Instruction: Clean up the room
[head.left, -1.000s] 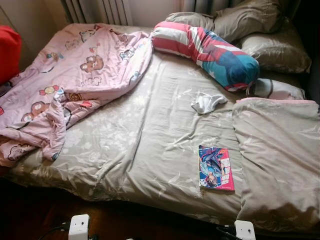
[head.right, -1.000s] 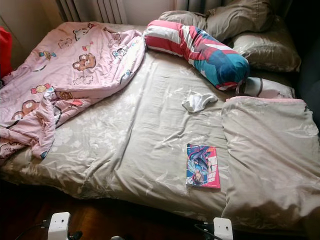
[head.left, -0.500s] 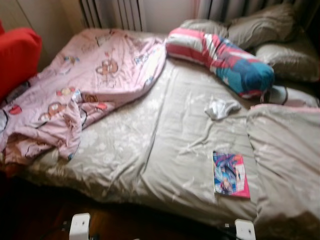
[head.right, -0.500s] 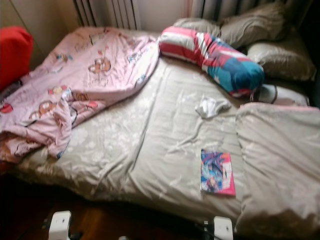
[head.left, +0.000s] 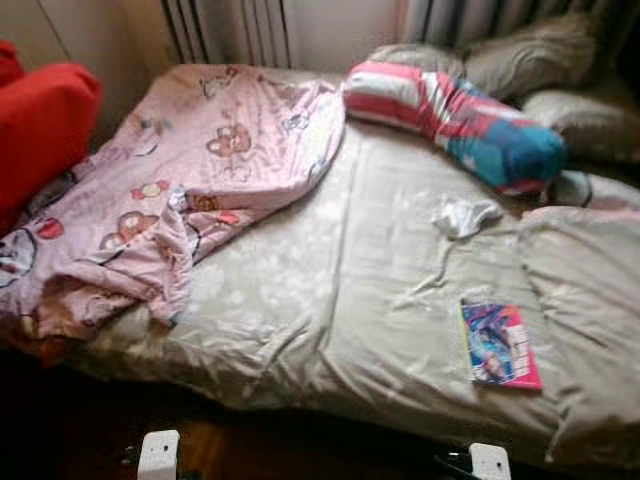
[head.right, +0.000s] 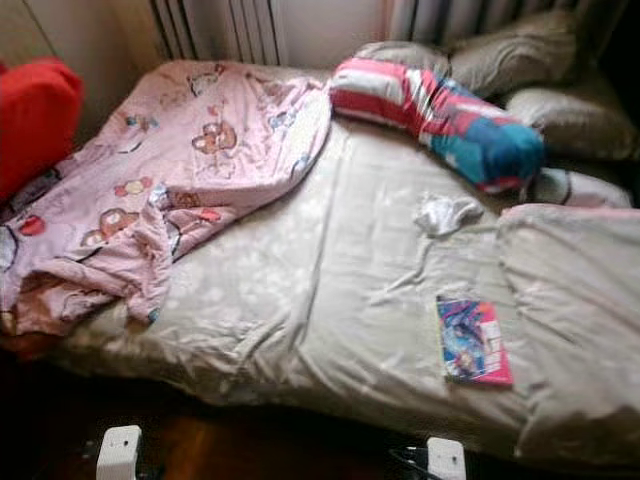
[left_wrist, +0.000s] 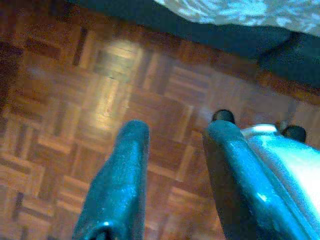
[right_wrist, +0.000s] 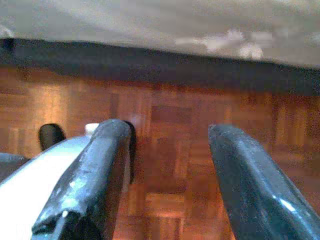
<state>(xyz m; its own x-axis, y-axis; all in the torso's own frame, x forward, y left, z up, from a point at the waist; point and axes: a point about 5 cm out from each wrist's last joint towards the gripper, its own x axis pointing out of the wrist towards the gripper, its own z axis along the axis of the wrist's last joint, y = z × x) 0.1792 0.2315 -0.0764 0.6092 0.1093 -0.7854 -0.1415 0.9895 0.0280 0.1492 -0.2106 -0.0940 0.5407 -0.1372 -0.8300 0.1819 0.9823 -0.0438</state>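
A bed with a beige sheet (head.left: 330, 270) lies before me. A rumpled pink cartoon-print blanket (head.left: 170, 190) covers its left side. A small white sock (head.left: 465, 215) lies mid-bed, and a colourful book (head.left: 498, 343) rests near the front right. A striped red, white and blue bolster (head.left: 455, 115) lies across the head end. My left gripper (left_wrist: 172, 135) hangs open over the parquet floor (left_wrist: 70, 100) beside the bed. My right gripper (right_wrist: 165, 135) also hangs open above the floor, holding nothing.
Beige pillows (head.left: 540, 60) are piled at the back right, and a folded beige duvet (head.left: 590, 300) covers the right side. A red cushion (head.left: 40, 125) sits at the far left. Grey curtains hang behind the bed.
The whole view has shifted: the bed's contents now sit further right and the red cushion shows more at the left. That is camera motion. Nothing on the bed has moved.
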